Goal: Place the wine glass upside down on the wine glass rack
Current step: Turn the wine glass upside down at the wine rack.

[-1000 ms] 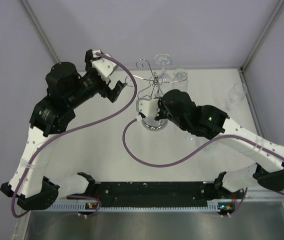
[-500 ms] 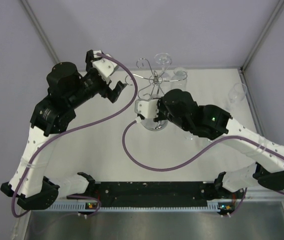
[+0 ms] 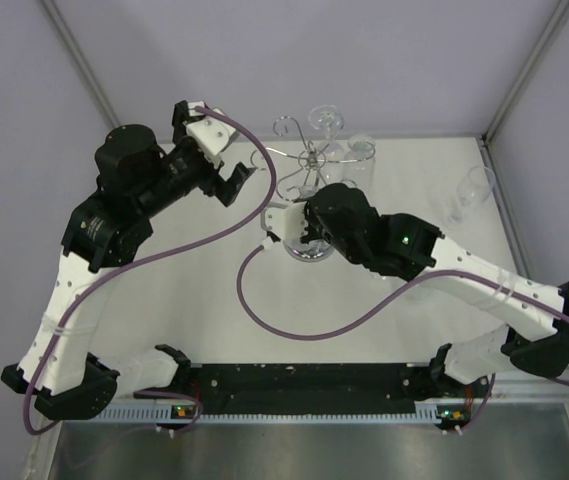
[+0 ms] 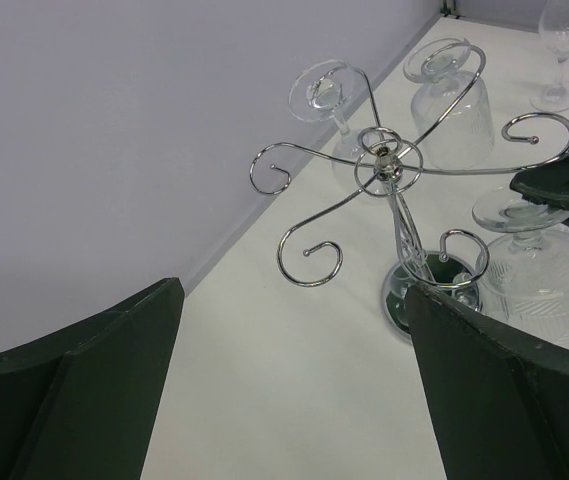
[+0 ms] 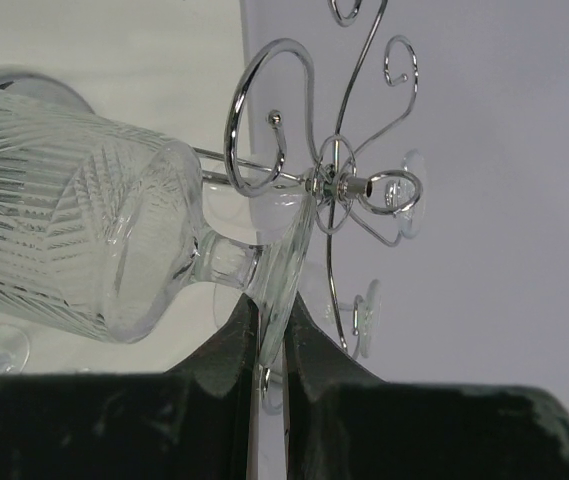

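Mid-frame, pinching the wine glass (image 5: 84,240) by its foot in right end effector (image 5: 271,310), ready to slot onto wine glass rack (image 5: 334,185); left end effector (image 4: 294,295) spread wide.

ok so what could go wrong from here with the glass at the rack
1. The right gripper pinches the wine glass only by the edge of its foot, with the heavy bowl hanging down below, so it could pivot or slip.
2. The foot is close by a curled arm of the wine glass rack; a bump could rock the rack and the two glasses already hanging on it.
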`<state>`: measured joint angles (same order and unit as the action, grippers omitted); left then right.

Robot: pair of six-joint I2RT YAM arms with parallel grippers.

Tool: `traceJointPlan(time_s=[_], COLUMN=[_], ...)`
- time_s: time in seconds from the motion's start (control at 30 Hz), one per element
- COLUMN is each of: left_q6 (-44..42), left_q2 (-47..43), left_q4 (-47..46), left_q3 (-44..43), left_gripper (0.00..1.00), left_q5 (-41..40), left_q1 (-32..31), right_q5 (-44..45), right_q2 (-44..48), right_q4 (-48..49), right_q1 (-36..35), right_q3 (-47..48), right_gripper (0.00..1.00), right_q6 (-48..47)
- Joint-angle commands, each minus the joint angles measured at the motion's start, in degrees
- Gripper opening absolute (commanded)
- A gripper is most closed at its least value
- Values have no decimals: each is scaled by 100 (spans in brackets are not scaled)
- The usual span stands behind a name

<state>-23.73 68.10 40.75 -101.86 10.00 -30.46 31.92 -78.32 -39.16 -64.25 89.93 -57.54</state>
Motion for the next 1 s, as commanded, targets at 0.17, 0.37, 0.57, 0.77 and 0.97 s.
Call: traceJointPlan(time_s=[0.17, 0.37, 0.57, 0.77, 0.97], left_q6=[79, 70, 35, 8, -18], left_q2=[-68, -95, -112, -147, -130], left_q4=[-252, -261, -252, -243, -243], left_q3=[-53, -35, -44, -35, -27], left_gripper=[99, 99, 99, 99, 99], left_q5=[-24, -24, -33, -33, -33], left_q1=[14, 14, 14, 22, 14], right_q5=[297, 438, 525, 517, 464], right_q2=[-95, -244, -403, -500, -614], right_q4=[725, 901, 1033, 1077, 1086], right_q1=[-79, -79, -53, 44, 123], right_q3=[33, 24, 68, 209, 376], right_gripper=[0, 0, 0, 0, 0], right_q6=[-310, -512, -706, -820, -926])
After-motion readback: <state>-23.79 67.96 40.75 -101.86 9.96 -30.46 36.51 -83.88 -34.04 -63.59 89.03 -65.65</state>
